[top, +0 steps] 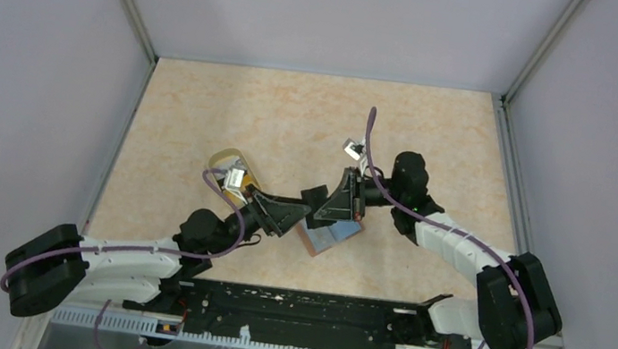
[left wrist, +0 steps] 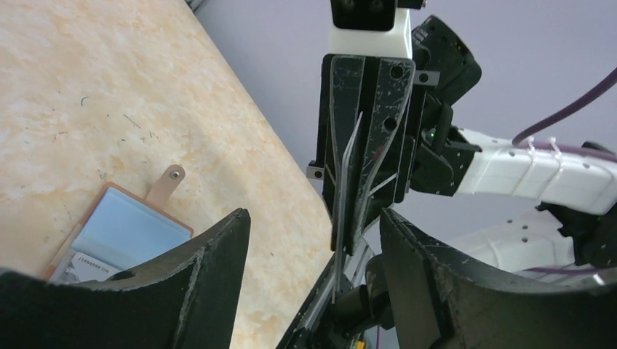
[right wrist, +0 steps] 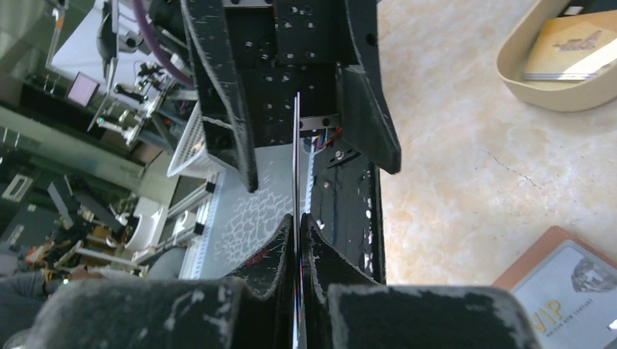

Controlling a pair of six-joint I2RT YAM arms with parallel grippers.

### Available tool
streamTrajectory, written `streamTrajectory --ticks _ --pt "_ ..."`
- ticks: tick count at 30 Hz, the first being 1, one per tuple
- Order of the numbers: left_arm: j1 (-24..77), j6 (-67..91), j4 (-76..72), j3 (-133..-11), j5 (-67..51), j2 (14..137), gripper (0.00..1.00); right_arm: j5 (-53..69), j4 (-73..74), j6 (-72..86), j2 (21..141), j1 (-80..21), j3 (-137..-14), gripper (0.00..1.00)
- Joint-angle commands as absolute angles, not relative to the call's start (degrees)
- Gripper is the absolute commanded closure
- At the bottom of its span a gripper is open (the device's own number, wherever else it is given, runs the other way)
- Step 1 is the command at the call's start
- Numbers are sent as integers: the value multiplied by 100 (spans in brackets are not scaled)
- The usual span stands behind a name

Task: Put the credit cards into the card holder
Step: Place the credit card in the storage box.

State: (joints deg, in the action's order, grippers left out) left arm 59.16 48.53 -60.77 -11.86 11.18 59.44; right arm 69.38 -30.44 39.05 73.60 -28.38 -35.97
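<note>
My right gripper (right wrist: 297, 218) is shut on a thin credit card (right wrist: 296, 145), seen edge-on and standing upright above the table. My left gripper (left wrist: 314, 216) faces it with its jaws open on either side of that card (left wrist: 340, 218), and neither finger touches it. The card holder (top: 335, 237) lies open below both grippers, reddish-brown outside with light blue lining (left wrist: 124, 229). A white card (right wrist: 575, 291) sits in it. In the top view the left gripper (top: 312, 206) and right gripper (top: 330, 206) meet tip to tip.
A shallow beige oval tray lies on the beige table with an orange-yellow card (right wrist: 575, 40) inside; it is left of the grippers in the top view (top: 229, 169). Pale lavender-grey walls enclose the table. A black rail (top: 296, 313) runs along the near edge.
</note>
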Motion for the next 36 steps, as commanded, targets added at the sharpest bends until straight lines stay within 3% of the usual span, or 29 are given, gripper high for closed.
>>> streamTrajectory --ticks 1,12,15,16,18,21,23,24,29,33,36 --pt "5941 4221 -6401 -1181 477 5857 31 7544 -3825 3985 7379 -2940 -3616 100" --pt "5931 3765 -6518 -1449 -376 6025 57 7773 -2672 3001 7557 -3085 -3920 100" --pt "5932 3701 -6591 -1480 -536 6097 93 7767 -2394 2758 7580 -3094 -3994 100" --pt "5928 3677 -6581 -1499 -567 6120 100 7763 -2357 2710 7572 -3098 -3998 100" --pt "5933 3732 -6517 -1480 -342 6065 100 7698 -2075 2413 7544 -3095 -4062 98" --pt "5928 3979 -6477 -1328 191 5922 100 7153 -647 1146 7350 -3120 -4373 58" --pt "5940 4104 -6395 -1409 345 5999 100 6649 -204 691 7129 -3224 -4445 41" --pt "5939 4184 -6519 -1422 399 6106 100 6437 -133 576 7024 -3278 -4427 37" --pt "5946 4300 -6800 -1607 503 6629 100 5899 -10 365 6772 -3348 -4403 35" --pt "5938 4304 -6848 -1636 514 6701 100 5533 183 263 6709 -3349 -4426 53" --pt "5936 4270 -6636 -1648 616 6545 100 5285 323 144 6706 -3342 -4461 56"
